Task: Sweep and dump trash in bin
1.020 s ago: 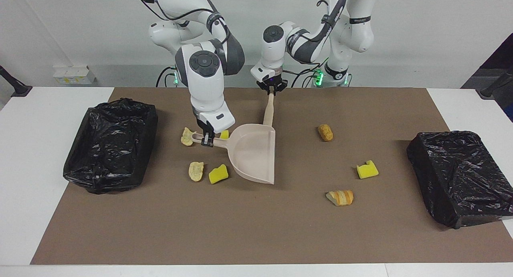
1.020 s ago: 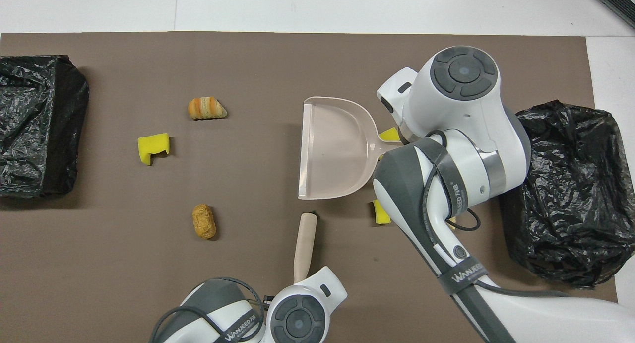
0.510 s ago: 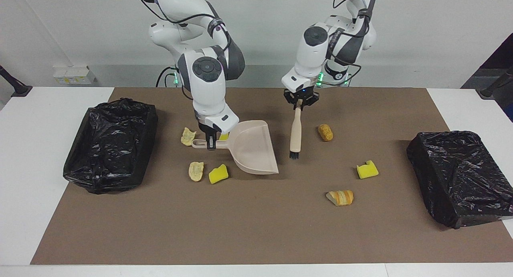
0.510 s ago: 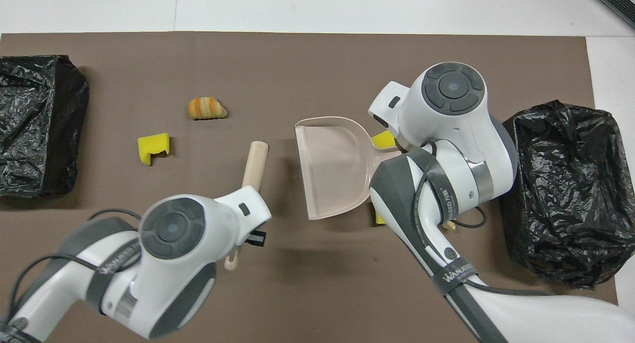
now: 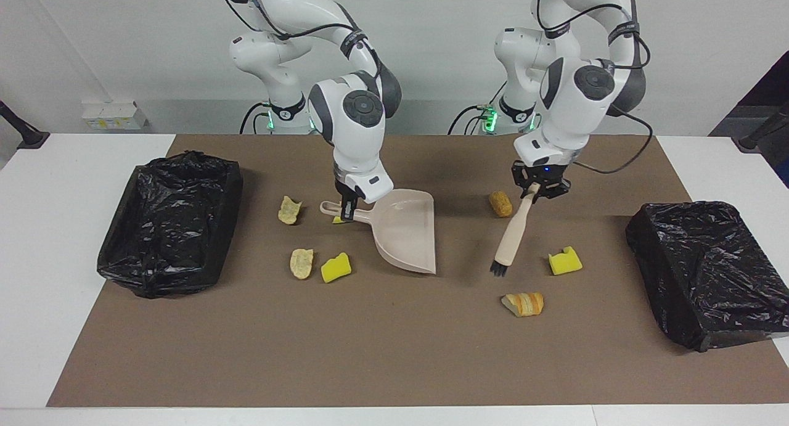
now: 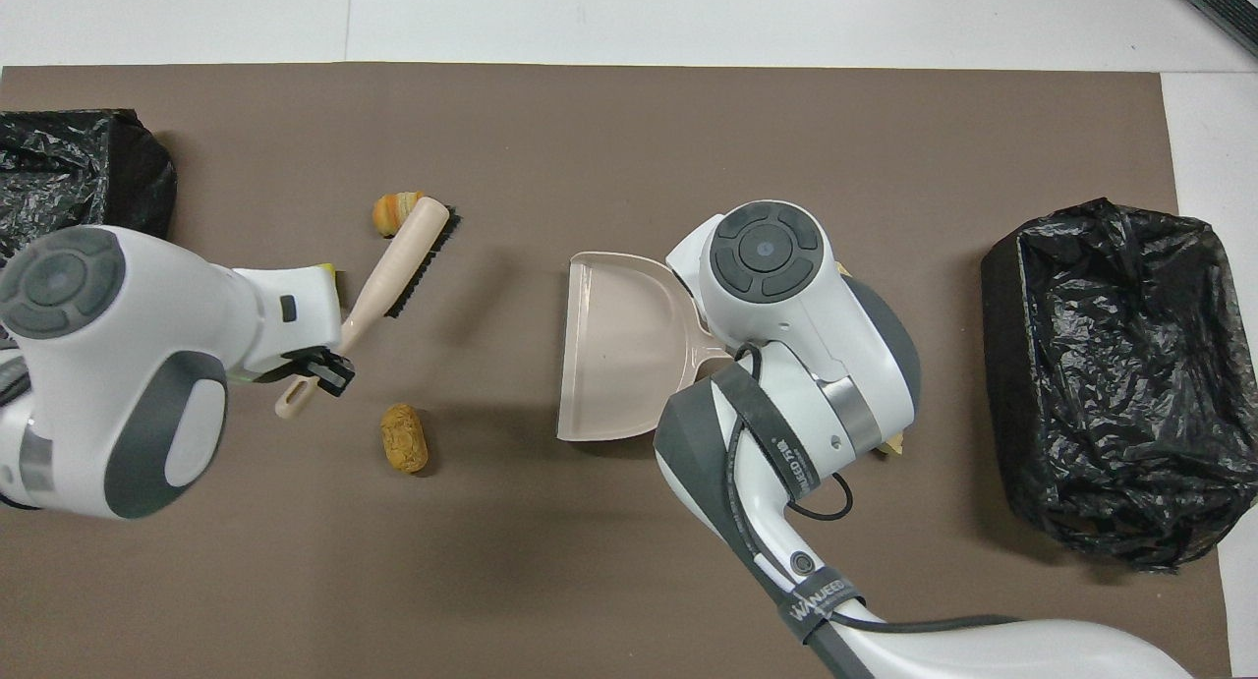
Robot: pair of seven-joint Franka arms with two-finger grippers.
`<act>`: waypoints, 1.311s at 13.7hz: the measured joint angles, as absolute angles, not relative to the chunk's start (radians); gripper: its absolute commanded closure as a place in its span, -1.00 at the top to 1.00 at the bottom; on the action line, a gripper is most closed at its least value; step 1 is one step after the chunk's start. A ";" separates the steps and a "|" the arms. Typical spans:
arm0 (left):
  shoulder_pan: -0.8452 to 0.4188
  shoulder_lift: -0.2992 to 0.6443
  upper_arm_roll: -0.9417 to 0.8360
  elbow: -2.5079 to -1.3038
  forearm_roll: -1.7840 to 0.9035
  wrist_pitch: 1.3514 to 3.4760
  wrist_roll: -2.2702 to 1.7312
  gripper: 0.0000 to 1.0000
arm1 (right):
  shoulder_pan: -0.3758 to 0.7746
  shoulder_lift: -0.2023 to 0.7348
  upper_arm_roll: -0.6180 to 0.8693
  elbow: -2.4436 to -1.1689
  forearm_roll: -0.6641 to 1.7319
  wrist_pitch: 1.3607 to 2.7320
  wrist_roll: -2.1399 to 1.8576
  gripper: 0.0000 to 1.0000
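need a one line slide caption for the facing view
Right claw holds the dustpan, left claw the brush; scraps lie between two black-lined bins.

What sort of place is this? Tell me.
Probably a robotics lab test bench: a white table with a brown mat, bag-lined bins at each end, and staged scraps such as a yellow sponge chunk.

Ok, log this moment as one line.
left tool: shut on brush | right tool: shut on dustpan | dustpan: empty
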State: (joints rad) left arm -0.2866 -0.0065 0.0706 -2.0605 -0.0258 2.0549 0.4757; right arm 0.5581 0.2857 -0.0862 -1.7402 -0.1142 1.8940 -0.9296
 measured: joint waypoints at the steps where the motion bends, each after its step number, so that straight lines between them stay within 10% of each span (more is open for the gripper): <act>1: -0.248 0.032 0.071 -2.013 -0.026 2.056 0.577 -1.00 | 0.560 0.286 -0.086 -1.745 -0.115 1.894 -0.921 -1.00; 10: -0.124 0.482 0.065 -1.510 0.094 2.098 1.104 -1.00 | 0.621 0.286 -0.086 -1.767 -0.138 1.895 -0.826 -1.00; 18: -0.115 0.584 0.056 -1.466 0.143 2.156 1.323 -1.00 | 0.634 0.286 -0.086 -1.780 -0.138 1.898 -0.826 -1.00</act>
